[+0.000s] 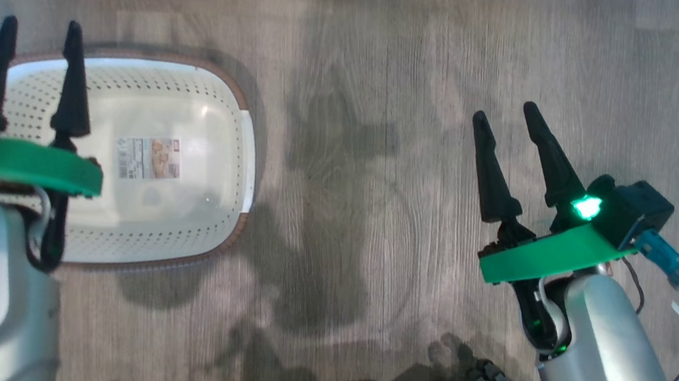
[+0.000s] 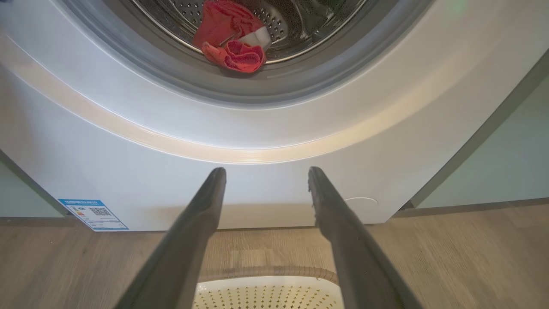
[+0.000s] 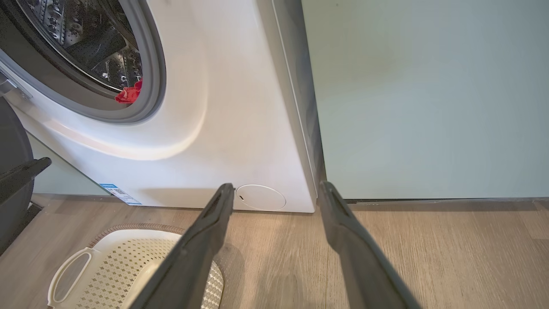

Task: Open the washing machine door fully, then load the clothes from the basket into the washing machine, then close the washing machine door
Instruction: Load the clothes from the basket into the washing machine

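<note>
The clothes (image 2: 233,43), a red bundle showing some white, lie inside the washing machine (image 2: 274,137), low in the steel drum and right at its front lip, just beside the grey rubber seal (image 2: 274,92). On the floor in front of the washing machine sits the basket (image 1: 155,79), with nothing in it but the paper label (image 1: 149,158) on its bottom, so I judge the loading done and the closing step now in hand. The washing machine door (image 3: 10,137) I take to be the dark curved edge beside the opening, on the side of the machine away from the pale teal cabinet (image 3: 429,94); it stands swung wide. My left claw (image 1: 41,26) hangs over the basket, pointing at the machine's base, fingers spread apart and holding nothing. My right claw (image 1: 505,110) hovers over bare floor before the machine's round flap (image 3: 260,197), likewise spread and empty. Next I need to reach that door's rim and swing it onto the seal until it latches, and the red fold so near the seal could get pinched
</note>
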You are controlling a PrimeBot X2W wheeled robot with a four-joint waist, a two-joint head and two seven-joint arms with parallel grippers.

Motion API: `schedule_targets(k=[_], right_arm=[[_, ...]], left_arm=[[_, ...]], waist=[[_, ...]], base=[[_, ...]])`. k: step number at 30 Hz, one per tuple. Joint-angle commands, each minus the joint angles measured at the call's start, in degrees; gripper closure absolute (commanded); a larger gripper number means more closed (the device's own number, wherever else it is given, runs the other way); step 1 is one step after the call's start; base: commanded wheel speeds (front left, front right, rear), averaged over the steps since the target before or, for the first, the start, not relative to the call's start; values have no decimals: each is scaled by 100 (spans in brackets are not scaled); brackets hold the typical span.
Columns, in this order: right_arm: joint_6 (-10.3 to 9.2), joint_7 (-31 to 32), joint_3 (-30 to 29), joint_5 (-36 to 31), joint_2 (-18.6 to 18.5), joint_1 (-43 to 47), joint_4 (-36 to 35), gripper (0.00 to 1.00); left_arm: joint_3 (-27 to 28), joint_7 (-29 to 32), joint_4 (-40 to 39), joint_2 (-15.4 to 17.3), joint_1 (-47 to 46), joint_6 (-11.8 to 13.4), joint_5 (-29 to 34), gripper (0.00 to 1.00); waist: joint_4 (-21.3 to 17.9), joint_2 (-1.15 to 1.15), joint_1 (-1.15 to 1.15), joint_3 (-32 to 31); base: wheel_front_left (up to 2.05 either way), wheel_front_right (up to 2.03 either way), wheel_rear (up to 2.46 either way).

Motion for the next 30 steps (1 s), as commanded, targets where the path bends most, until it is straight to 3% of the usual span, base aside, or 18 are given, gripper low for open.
schedule_targets(k=[1,10,15,17,20,30], right_arm=[[0,-37,142,42,6,-28,-174,0],[0,-37,286,235,6,-123,-168,0],[0,-37,356,354,6,-184,-168,0],[0,-37,404,412,6,-235,-190,0],[0,-37,445,476,6,-285,-223,0],[0,-37,644,775,6,-410,-304,0]], left_arm=[[88,-24,-78,245,-232,-2,73,0],[-347,88,131,895,-1341,-5,57,0],[-660,1000,417,1460,-2278,-6,-116,0],[-921,1712,744,1800,-2909,-6,-376,0],[-1168,2288,1065,2162,-3554,-6,-546,0],[-1968,3365,1862,2854,-4808,-6,-1225,0]], waist=[[-46,0,0,95],[-261,0,0,237],[-412,0,0,277],[-505,0,0,361],[-601,0,0,474],[-936,0,0,851]], base=[[0,0,0],[0,0,0],[0,0,0],[0,0,0],[0,0,0],[0,0,0]])
